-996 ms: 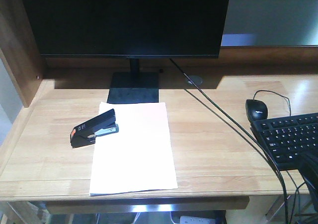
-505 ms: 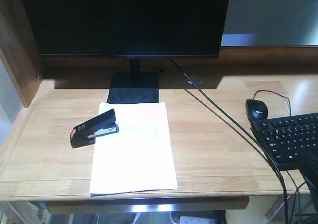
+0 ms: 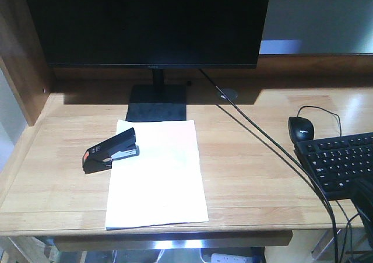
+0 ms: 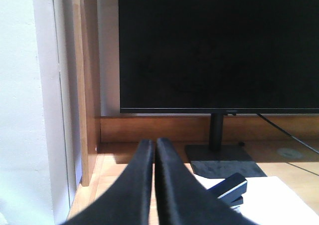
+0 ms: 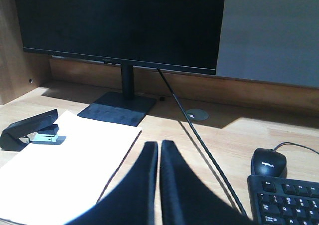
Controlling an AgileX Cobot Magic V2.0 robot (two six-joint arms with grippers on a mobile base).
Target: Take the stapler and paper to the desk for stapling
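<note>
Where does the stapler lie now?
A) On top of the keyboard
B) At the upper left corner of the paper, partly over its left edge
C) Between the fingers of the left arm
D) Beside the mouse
B: in the front view the stapler lies across the left edge of the paper, near its upper left corner, with no fingers touching it.

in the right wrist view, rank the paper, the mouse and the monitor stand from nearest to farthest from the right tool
From the right tool, shut and empty:
1. Paper, just to its left.
2. Mouse, to its right by the keyboard.
3. Monitor stand, at the back left.
</note>
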